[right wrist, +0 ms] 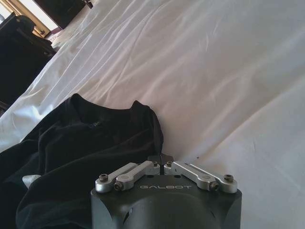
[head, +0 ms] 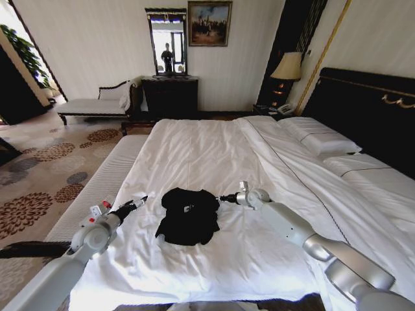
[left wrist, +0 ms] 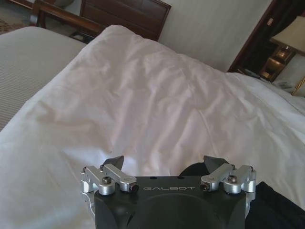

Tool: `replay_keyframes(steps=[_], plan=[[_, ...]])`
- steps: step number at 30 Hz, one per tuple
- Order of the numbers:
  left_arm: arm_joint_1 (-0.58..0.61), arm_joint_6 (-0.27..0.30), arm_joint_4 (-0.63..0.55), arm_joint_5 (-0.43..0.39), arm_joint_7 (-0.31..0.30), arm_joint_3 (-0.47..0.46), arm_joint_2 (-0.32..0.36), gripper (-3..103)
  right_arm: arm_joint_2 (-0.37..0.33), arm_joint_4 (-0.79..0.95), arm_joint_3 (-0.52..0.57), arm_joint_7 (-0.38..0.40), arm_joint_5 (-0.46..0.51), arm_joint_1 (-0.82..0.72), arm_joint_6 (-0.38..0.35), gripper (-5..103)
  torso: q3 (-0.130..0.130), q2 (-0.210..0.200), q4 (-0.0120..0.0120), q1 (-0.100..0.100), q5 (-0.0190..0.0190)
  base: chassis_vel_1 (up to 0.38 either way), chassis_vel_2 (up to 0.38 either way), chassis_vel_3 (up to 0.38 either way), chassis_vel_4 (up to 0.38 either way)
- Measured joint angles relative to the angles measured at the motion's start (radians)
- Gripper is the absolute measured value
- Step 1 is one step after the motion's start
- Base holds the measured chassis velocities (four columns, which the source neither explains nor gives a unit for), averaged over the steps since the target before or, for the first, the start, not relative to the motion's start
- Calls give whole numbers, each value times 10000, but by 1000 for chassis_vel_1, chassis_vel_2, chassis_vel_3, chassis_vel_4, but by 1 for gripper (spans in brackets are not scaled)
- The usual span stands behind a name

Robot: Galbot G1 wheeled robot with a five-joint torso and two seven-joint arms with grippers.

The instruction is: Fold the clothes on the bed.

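Head view: the black T-shirt (head: 189, 215) is seen lying bunched and partly folded on the white duvet (head: 214, 162) of the bed (head: 363, 97), toward the near end and about midway between the two arms. The left gripper (head: 141, 201) is held just above the duvet, near the shirt's left edge but apart from it, with a strip of white showing between the fingertips and the fabric. The right gripper (head: 224, 199) is placed at the shirt's upper right corner, its tips right at the edge of the cloth; whether the fabric is actually touched cannot be told from there. In the left wrist view, the left gripper (left wrist: 167, 161) is shown with its two dark fingers spread wide and nothing between them; the duvet (left wrist: 143, 95) stretches ahead of it and a patch of the black T-shirt (left wrist: 276, 210) is seen just beside and below the gripper body. In the right wrist view, the right gripper (right wrist: 160, 158) is shown with its fingertips pressed together, and no cloth can be made out pinched between them; the black T-shirt (right wrist: 86, 143) lies directly alongside the tips, its edge just beside them on the duvet (right wrist: 214, 71). A white-cushioned bench (head: 91, 107) is seen by the far wall.
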Motion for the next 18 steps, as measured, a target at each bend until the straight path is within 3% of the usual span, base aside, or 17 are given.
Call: replay_keyframes(steps=[2, 6, 14, 18], plan=[[-473, 58, 356, -10, 148, 474, 45, 94, 11, 2, -1, 21, 37, 3, -5, 0, 0, 0, 1, 0, -3, 0, 0, 0, 0], [-2430, 142, 1850, 127, 457, 2740, -390, 93, 80, 15, 23, 107, 76, -47, -31, 0, 0, 0, 0, 0, -6, 0, 0, 0, 0], [-4113, 288, 3007, -273, 129, 3925, -1510, 93, 224, 28, 166, 150, 71, -169, -75, 0, 0, -1, -2, 2, -1, 0, 0, 0, 0], [-4339, 395, 3293, -371, -2, 4152, -1581, 93, 279, 13, 271, 153, 52, -227, -79, 0, 0, 0, -1, 1, 0, 0, 0, 0, 0]])
